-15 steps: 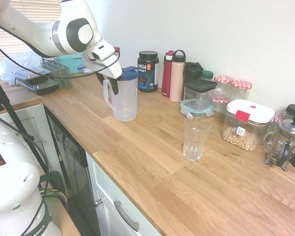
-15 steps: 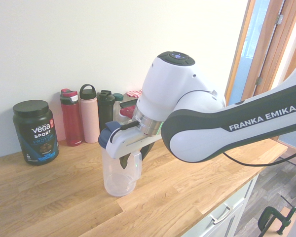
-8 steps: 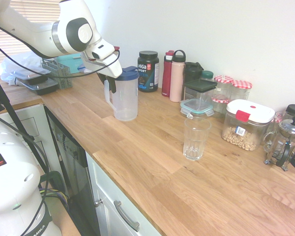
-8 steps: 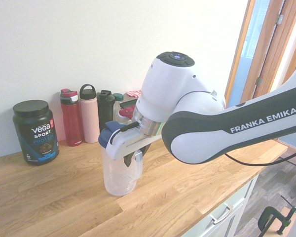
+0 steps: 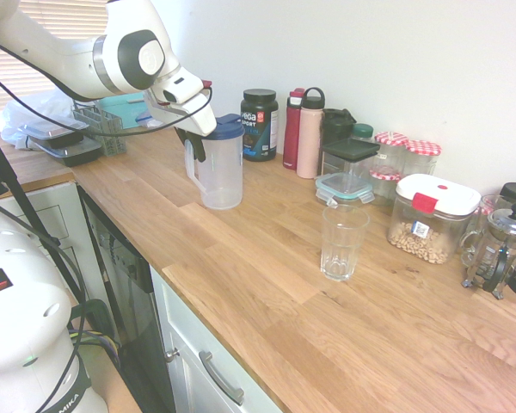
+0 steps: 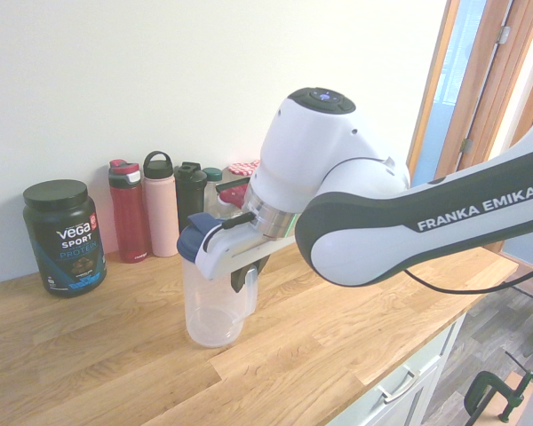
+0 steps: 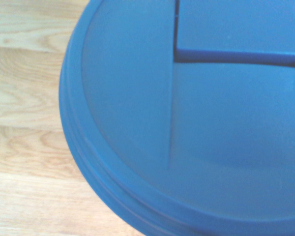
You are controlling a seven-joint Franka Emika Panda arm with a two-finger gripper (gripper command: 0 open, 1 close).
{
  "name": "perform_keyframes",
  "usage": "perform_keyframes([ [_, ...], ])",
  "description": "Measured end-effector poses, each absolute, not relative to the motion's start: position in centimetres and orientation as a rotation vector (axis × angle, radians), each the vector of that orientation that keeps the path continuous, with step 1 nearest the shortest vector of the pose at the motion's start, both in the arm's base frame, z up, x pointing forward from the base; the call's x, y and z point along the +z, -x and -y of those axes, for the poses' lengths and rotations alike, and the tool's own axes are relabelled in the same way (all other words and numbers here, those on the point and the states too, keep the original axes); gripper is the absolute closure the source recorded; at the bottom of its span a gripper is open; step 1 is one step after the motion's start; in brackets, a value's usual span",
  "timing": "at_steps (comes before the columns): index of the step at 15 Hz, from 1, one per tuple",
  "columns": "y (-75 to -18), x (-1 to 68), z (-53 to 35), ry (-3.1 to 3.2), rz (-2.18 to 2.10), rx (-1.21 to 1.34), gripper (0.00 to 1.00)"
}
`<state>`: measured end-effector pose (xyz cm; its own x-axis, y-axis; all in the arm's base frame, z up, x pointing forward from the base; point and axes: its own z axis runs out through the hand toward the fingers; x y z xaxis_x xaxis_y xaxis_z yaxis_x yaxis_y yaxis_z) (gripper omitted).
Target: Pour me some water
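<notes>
The gripper (image 6: 245,280) has its jaws clenched on the handle of the blue-lidded jug (image 5: 218,169) – base at or just off the worktop (image 5: 267,258) – so only the grasp is done; carrying it to the empty glass (image 5: 342,242), well apart, and pouring remain.

On the surface (image 5: 267,284) stand one lidded pitcher (image 5: 218,168), one drinking glass (image 5: 342,242), one protein tub (image 5: 259,124), several water bottles (image 5: 309,133), two red-checked jars (image 5: 406,155) and one French press (image 5: 499,249).
</notes>
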<state>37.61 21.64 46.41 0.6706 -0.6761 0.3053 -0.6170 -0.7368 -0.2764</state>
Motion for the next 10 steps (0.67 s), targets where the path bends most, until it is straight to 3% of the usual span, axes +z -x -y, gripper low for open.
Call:
perform_keyframes([
  [4,-33.4,51.4,-17.3,2.799,-0.925,-0.494,1.0],
  [10,-26.1,57.5,-3.7,2.977,-0.643,-0.423,1.0],
])
